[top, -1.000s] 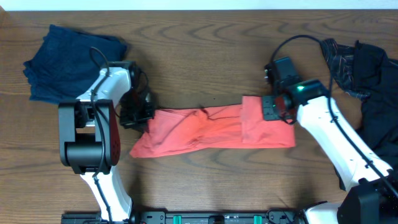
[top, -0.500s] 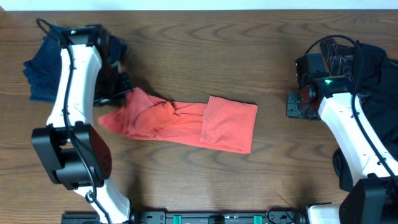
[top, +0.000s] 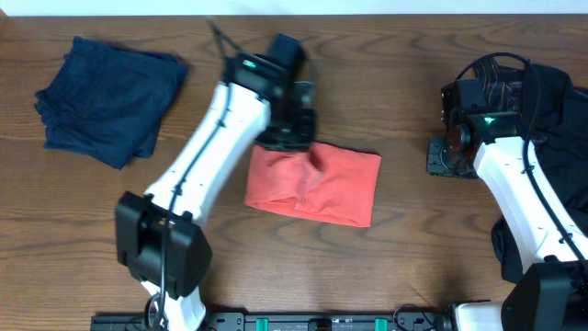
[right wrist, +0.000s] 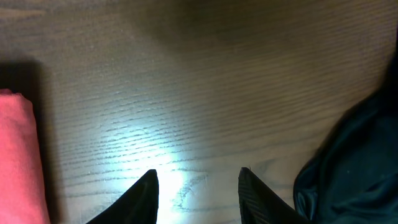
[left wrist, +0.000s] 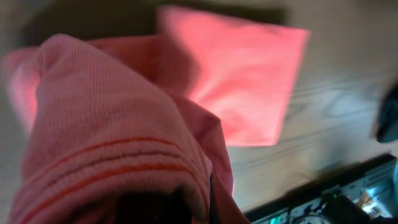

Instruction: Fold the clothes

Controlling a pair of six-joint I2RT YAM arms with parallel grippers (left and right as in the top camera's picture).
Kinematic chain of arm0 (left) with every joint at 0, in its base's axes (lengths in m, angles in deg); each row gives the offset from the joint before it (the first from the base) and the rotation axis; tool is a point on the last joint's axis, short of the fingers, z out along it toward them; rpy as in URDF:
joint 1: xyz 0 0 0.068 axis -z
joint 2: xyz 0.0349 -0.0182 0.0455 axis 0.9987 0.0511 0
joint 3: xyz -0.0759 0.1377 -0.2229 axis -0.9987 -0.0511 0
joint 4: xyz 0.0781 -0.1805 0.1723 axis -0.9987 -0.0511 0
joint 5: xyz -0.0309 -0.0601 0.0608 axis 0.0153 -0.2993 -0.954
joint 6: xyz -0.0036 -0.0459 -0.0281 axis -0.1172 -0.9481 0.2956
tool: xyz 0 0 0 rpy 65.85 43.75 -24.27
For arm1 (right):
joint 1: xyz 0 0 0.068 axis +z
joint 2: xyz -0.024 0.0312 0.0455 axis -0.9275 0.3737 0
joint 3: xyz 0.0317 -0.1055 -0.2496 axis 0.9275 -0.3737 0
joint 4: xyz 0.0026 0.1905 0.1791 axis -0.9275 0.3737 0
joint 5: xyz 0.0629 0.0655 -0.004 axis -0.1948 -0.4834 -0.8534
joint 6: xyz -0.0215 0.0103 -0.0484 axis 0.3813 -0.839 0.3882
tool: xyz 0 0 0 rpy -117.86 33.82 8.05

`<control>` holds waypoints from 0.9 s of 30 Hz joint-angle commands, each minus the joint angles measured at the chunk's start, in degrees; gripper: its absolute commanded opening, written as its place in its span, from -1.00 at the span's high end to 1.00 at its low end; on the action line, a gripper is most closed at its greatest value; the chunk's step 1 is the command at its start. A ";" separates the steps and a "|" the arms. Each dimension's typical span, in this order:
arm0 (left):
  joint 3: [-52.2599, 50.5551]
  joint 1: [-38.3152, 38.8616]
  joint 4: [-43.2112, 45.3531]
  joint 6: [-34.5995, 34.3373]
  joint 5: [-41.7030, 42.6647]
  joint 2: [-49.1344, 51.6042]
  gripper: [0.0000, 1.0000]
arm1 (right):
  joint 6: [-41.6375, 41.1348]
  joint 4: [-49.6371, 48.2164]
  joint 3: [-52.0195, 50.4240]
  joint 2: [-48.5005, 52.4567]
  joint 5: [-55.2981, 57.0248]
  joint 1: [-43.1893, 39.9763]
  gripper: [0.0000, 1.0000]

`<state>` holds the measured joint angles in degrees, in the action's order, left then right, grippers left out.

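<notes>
The coral-red T-shirt lies folded into a compact rectangle at the table's middle. My left gripper is at its top left edge, shut on a bunched hem of the shirt, which fills the left wrist view; the folded part lies beyond it. My right gripper is open and empty over bare wood, right of the shirt. In the right wrist view its fingers stand apart, with the shirt's edge at the left. No lettering shows.
A folded navy garment lies at the back left. A dark pile of clothes lies at the right edge, beside the right arm, and shows in the right wrist view.
My left gripper has carried the shirt's left end across to the right, folding it over onto the right part. The right gripper has stayed off the shirt.
</notes>
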<state>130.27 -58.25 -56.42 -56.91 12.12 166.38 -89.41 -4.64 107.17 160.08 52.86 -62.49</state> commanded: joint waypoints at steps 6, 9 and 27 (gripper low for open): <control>-0.28 9.20 5.33 -5.31 -4.59 3.43 0.88 | 1.18 0.57 0.37 -0.07 0.57 -0.42 0.20; -0.28 11.08 6.14 -5.31 -4.59 5.25 0.87 | 1.18 0.72 0.37 -0.07 0.57 -0.42 0.20; 1.57 13.16 7.98 6.27 2.78 5.97 0.45 | 1.25 -0.48 0.37 -0.07 -4.07 -0.37 0.18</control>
<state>130.23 -43.39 -46.50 -57.98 11.95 175.03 -88.97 -4.53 107.17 160.08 51.68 -62.49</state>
